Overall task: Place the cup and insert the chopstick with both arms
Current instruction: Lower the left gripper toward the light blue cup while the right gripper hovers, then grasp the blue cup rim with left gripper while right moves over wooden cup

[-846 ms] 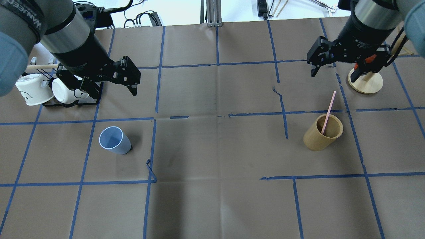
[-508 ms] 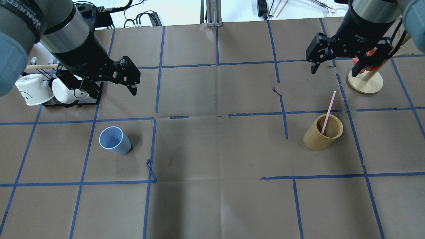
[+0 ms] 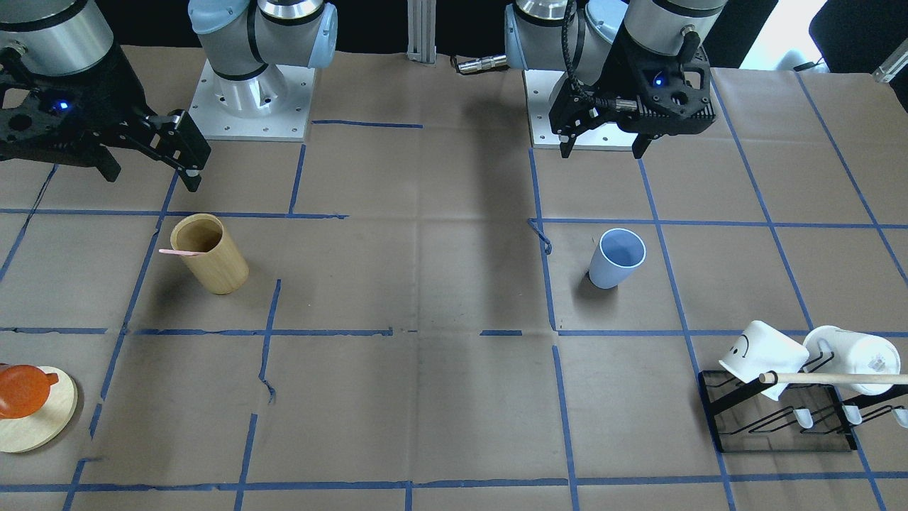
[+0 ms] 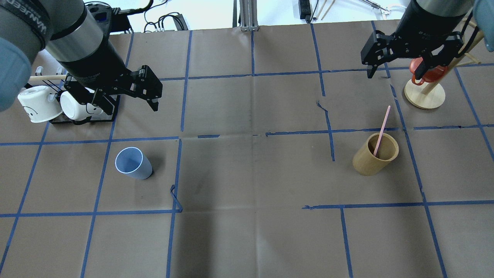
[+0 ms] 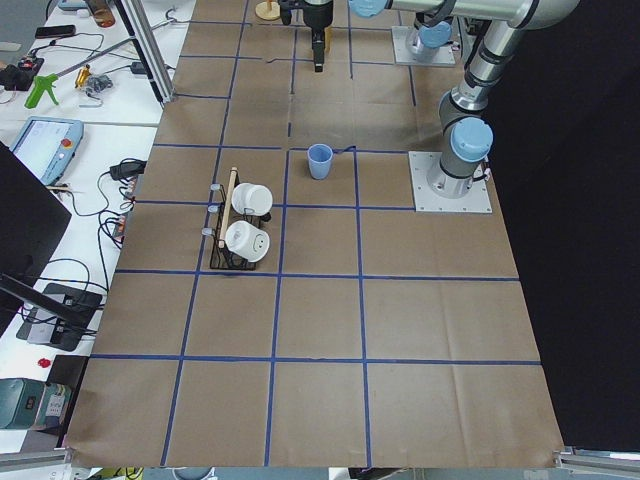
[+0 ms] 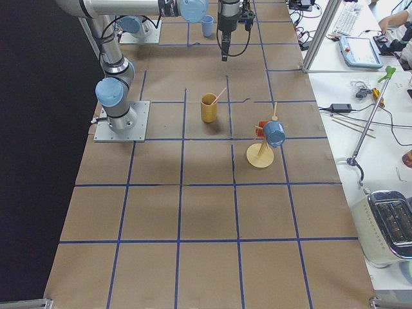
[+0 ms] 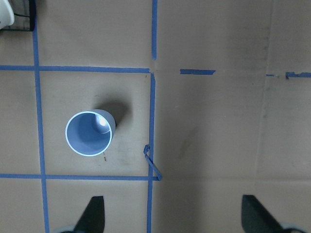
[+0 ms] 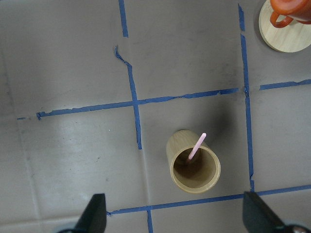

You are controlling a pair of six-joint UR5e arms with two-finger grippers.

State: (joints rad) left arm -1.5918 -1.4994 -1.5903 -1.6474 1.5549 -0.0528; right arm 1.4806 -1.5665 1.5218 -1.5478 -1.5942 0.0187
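Your blue cup (image 7: 89, 133) stands upright on the bench (image 4: 251, 173), mouth up and with nothing in it. It sits well below the left fingers (image 7: 94, 216) and touches neither of them. In the left wrist view it lies ahead of the fingertips, closer to the finger on that view's left than to the other. Those fingers are spread wide and hold nothing.

The pink chopstick (image 8: 197, 145) leans inside the wooden holder (image 8: 194, 167), its top end resting against the rim and poking out above it. You'll find the holder upright, well beneath the right fingers (image 8: 95, 213), ahead of them in the right wrist view and roughly between the two. These fingers are also spread wide, with nothing in them, and hang high above the bench.

Beyond the left fingers, further out past the cup, a black rack (image 4: 83, 119) carries two white mugs (image 4: 38, 103) lying on their sides. Just past the right fingers stands a round wooden stand (image 4: 424, 98) with an orange mug (image 4: 426, 69) hanging on it.
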